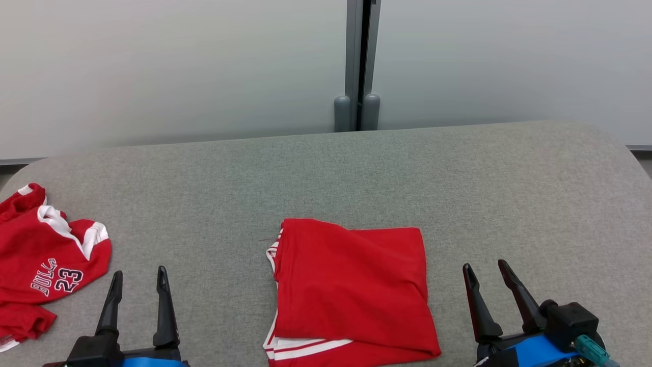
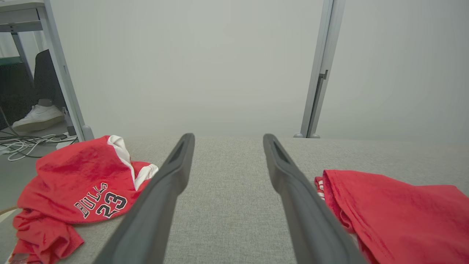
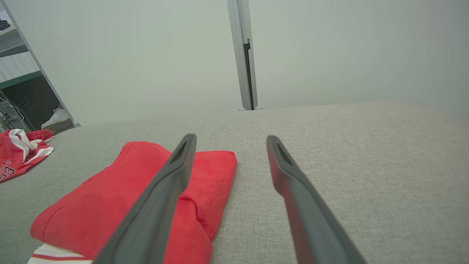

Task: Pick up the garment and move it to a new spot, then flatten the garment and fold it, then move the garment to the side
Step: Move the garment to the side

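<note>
**Head view.** The grey fabric worktop runs across the picture, with a pale wall and a grey post behind its far edge. The garment, red with white stripes at one side, lies folded into a rough square at the middle of the near edge. The left hand stands at the near edge, between the garment and the left edge, its two fingers spread wide and holding nothing. The right hand is just to the right of the garment, apart from it, and is also wide open and empty. A crumpled red jersey lettered BULLS 23 lies by the left edge, well apart from the garment.

**Left wrist view.** The fingers stand wide apart over bare worktop with nothing between them. The jersey is on their left and a corner of the garment is on their right. Past the left edge, a white shoe and loose cables are on the floor.

**Right wrist view.** This hand's fingers also gape, with nothing gripped. The left one crosses in front of the folded garment and the right one is over bare worktop. The jersey shows far off at the left edge.
</note>
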Robot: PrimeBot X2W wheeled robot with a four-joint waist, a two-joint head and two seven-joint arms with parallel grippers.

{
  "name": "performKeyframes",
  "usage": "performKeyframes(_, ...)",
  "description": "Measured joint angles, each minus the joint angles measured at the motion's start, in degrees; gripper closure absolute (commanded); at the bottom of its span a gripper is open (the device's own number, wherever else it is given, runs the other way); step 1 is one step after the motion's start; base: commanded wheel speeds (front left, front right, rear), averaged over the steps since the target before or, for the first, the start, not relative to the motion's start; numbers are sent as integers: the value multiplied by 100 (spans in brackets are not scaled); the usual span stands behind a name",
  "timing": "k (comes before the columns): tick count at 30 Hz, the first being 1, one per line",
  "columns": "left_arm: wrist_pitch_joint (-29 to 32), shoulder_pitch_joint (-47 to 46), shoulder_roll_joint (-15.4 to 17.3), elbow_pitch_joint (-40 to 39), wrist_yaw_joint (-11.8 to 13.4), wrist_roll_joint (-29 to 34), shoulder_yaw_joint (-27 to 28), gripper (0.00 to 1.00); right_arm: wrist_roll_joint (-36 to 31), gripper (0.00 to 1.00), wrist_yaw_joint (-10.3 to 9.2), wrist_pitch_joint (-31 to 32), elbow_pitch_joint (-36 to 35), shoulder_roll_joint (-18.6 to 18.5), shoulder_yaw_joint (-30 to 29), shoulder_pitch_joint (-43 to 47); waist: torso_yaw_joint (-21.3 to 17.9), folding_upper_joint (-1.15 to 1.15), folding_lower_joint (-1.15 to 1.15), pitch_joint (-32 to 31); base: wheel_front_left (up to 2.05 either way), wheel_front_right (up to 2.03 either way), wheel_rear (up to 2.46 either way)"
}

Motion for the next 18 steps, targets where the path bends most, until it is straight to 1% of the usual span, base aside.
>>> performKeyframes(10, 0, 0, 0, 16, 11, 2, 10, 0, -13, 0, 0, 0, 196, 1, 20, -64, 7, 0, 0, -30, 0, 0, 0)
performKeyframes(18, 0, 0, 0, 26, 14, 7, 9, 0, -77, 0, 0, 15, 560, -26, 282, -701, -3, 0, 0, 31, 0, 0, 0)
